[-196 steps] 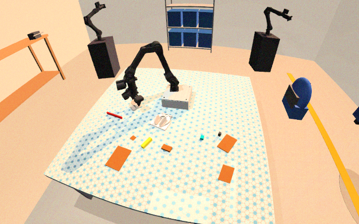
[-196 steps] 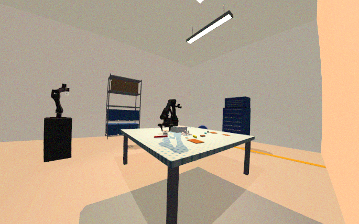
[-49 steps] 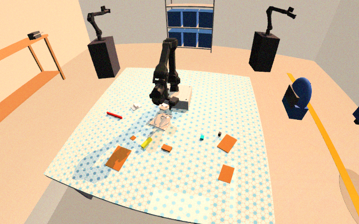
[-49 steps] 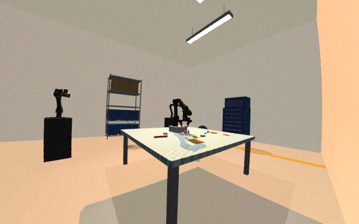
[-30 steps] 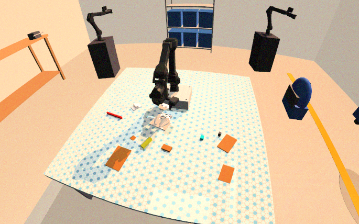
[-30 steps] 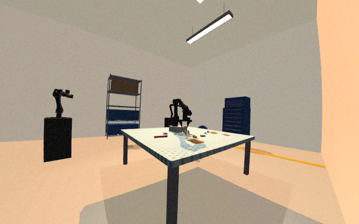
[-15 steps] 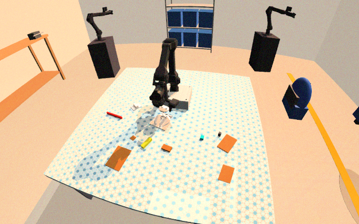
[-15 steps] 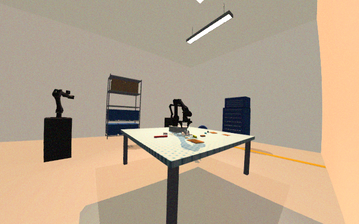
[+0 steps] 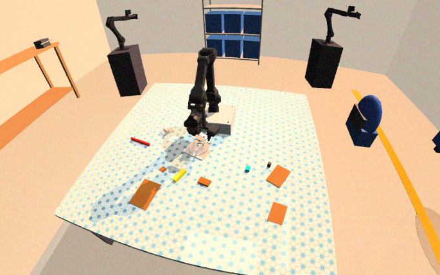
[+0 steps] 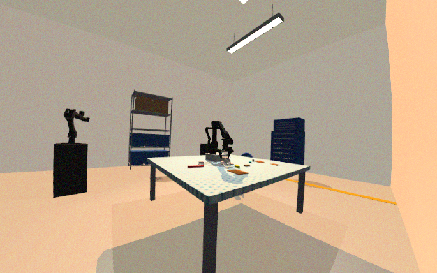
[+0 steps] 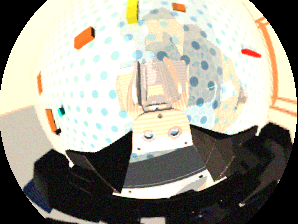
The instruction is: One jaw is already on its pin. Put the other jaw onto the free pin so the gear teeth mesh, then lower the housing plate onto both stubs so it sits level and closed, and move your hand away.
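Note:
My gripper (image 9: 203, 135) (image 10: 224, 157) (image 11: 160, 130) is shut on the pale housing plate (image 11: 161, 123), which has two ringed holes. In the top view the plate is a small white shape under the fingers. It is held above the rear end of the pale base (image 9: 189, 153) (image 11: 125, 94). The two jaws (image 9: 199, 149) (image 11: 175, 82) lie side by side on the base, pointing away from the gripper. The plate hides their rear ends, so the pins, stubs and gear teeth cannot be made out.
A small white part (image 9: 164, 131) (image 10: 201, 164) stands left of the base, near a red bar (image 9: 140, 141) (image 11: 251, 53). A yellow bar (image 9: 179, 175) (image 11: 132, 11) and an orange block (image 9: 203, 181) (image 11: 84, 38) lie in front. A cyan cube (image 9: 247, 168) lies to the right.

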Tool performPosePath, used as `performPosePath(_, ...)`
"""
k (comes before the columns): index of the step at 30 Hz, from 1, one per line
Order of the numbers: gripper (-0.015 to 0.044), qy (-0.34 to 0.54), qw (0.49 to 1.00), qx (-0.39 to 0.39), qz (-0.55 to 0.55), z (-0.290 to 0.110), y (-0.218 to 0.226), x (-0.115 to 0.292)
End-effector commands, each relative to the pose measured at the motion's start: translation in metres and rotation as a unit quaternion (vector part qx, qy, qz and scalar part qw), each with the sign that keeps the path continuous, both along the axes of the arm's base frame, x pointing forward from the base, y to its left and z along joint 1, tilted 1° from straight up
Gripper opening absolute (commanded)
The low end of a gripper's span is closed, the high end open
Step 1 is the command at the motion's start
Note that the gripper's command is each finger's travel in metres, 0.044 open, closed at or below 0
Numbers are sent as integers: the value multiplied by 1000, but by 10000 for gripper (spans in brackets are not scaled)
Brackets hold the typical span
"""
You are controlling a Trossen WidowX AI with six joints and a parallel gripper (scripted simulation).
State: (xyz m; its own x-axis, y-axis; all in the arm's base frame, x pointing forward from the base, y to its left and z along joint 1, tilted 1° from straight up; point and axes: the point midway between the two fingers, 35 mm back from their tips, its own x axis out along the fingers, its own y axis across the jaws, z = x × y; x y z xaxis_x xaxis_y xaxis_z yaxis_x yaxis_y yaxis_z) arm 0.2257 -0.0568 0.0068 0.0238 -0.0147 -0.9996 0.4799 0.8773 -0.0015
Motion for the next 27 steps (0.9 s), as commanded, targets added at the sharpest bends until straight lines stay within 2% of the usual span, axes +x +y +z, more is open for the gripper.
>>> performPosePath(1, 351, 4, 1000, 0, 2, -9, 0, -3)
performPosePath(11, 351, 4, 1000, 0, 2, -24, 0, -4)
performPosePath(27, 351, 4, 1000, 0, 2, -24, 0, -4)
